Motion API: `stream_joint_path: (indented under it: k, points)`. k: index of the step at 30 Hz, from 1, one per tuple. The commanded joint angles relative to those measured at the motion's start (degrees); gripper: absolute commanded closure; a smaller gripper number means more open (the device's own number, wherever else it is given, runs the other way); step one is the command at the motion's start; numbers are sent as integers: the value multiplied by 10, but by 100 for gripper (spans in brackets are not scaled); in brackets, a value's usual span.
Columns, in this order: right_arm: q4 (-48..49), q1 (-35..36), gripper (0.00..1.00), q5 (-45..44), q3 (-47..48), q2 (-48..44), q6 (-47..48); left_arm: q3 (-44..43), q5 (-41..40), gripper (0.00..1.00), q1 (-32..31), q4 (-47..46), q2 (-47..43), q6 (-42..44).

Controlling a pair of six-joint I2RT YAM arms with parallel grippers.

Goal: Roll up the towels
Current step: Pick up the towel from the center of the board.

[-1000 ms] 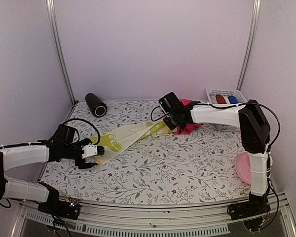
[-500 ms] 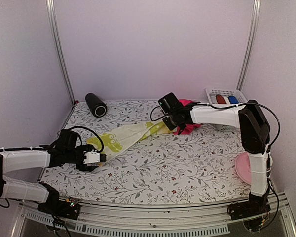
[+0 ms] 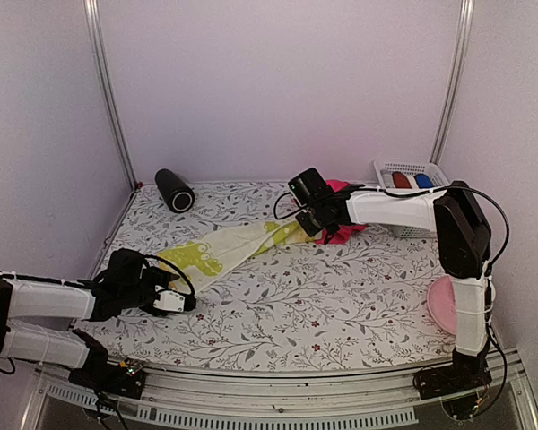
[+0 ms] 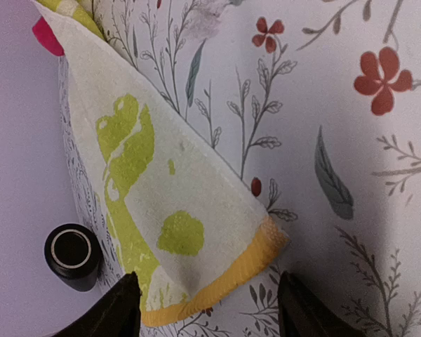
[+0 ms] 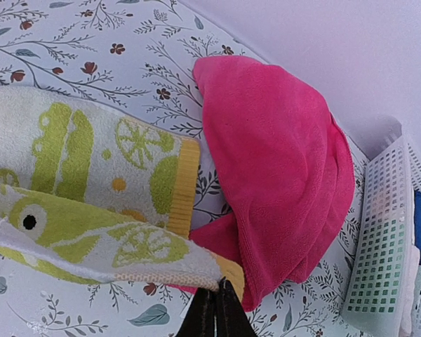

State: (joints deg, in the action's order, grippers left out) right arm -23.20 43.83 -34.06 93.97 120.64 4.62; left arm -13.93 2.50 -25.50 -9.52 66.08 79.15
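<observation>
The left gripper (image 3: 185,305) lies low on the table (image 3: 341,305) at the near-left corner of the pale towel (image 3: 222,253). Its jaws stand wide, and nothing is held. In the left wrist view the two fingers (image 4: 116,312) flank that yellow-edged corner. The cloth lies flat between them and seems to touch neither, though the fingertips are cut off at the frame's edge.

The black cylinder (image 3: 173,190) lies beyond the pale towel's left end, well apart from it, near the back wall.

The pale towel, printed in green with a yellow border, stretches as a long strip from its near-left corner up to its far-right end. It widens toward the left and bunches narrow toward the right.

At that far-right end the right gripper (image 5: 215,295) is closed tight on the pale towel's corner, pinching the yellow hem and lifting that edge above the rest of the cloth.

The pink towel (image 5: 281,168) lies crumpled just right of the pale towel's far end, touching it and tucked partly under the pinched corner.

Well right of the pale towel, at the back, the white basket (image 3: 386,168) holds a red roll (image 3: 401,180) and a blue roll (image 3: 423,181) side by side.

The pink plate (image 3: 439,309) sits far right of the pale towel, nearer the front edge.
</observation>
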Motion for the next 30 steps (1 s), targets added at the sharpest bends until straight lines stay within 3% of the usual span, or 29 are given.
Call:
stream_joint_path:
  k: [1,18,24,30]
  points:
    - [-6,-3,98,5,-5,-26,-9,29,-26,33,-8,-62,14,46]
    - [-6,-5,98,5,-5,-28,-10,33,6,36,-58,-88,46,41]
    - [-6,-5,98,9,-5,-29,-11,53,-22,49,-69,-175,76,35]
    - [-6,-4,98,11,-5,-29,-12,57,-12,55,-73,-169,69,41]
